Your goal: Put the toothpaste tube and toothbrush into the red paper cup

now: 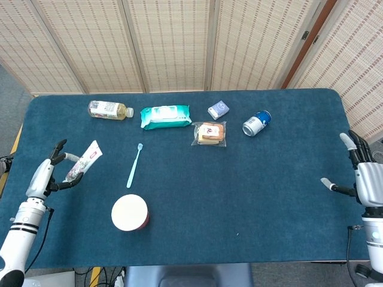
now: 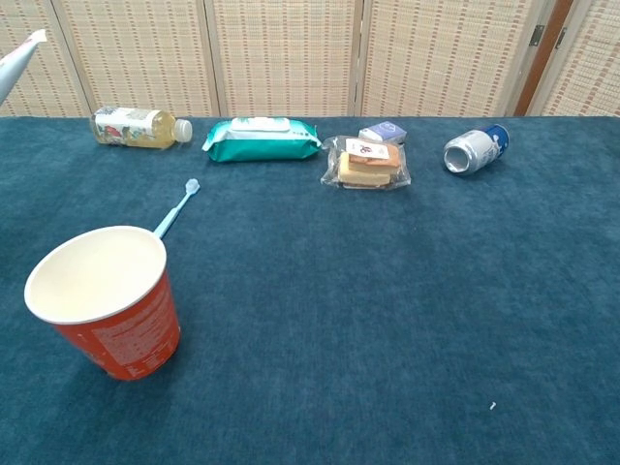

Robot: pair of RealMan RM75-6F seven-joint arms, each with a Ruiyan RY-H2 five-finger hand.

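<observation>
The white and red toothpaste tube [image 1: 85, 160] is held off the table at the left edge by my left hand [image 1: 52, 171], which grips its lower end; only the tube's tip [image 2: 19, 60] shows at the top left of the chest view. A light blue toothbrush [image 1: 134, 166] [image 2: 174, 212] lies flat just beyond the red paper cup [image 1: 130, 213] [image 2: 107, 302]. The cup stands upright and empty, right of my left hand. My right hand [image 1: 364, 173] hovers at the table's right edge with fingers spread, holding nothing.
Along the far side lie a drink bottle [image 1: 109, 110], a green wipes pack [image 1: 166, 116], a small blue box [image 1: 218, 109], a wrapped sandwich [image 1: 210, 133] and a tipped can [image 1: 257, 123]. A folding screen stands behind the blue table [image 1: 257, 197].
</observation>
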